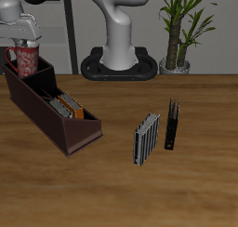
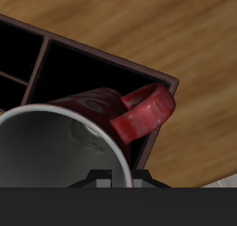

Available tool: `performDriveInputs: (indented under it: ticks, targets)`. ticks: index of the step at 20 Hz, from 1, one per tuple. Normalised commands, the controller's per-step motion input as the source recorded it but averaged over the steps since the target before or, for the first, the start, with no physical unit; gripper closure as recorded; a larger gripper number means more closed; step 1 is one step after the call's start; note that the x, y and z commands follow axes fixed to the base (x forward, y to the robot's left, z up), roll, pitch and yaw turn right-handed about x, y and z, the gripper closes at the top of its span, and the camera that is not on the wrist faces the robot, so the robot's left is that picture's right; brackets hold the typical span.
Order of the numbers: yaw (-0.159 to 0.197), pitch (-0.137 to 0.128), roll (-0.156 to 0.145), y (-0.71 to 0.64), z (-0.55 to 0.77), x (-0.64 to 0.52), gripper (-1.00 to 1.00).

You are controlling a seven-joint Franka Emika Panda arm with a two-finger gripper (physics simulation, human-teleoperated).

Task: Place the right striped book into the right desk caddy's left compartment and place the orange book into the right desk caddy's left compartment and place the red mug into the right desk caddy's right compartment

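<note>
I have the gripper (image 1: 26, 46) clamped on the red mug (image 1: 24, 59) at the caddy's (image 1: 56, 119) tall end, so I lower straight, keeping the handle (image 2: 143, 114) clear of the wall.

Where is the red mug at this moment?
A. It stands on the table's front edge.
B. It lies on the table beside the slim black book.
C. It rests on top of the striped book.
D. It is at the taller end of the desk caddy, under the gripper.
D: the red mug sits at the taller end of the desk caddy, directly beneath the gripper, far from the books on the table.
</note>
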Motion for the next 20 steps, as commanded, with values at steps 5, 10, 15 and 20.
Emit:
performDriveInputs:
  ticks: [5,10,15,20]
  targets:
    - [0.014,0.030,-0.009,-0.04,-0.11,0.02,1.00]
    - [0.027,0.047,0.009,0.07,-0.18,0.10,1.00]
    - [0.010,0.034,0.002,0.03,-0.08,0.07,1.00]
    - [0.052,-0.005,-0.044,0.07,-0.05,-0.10,-1.00]
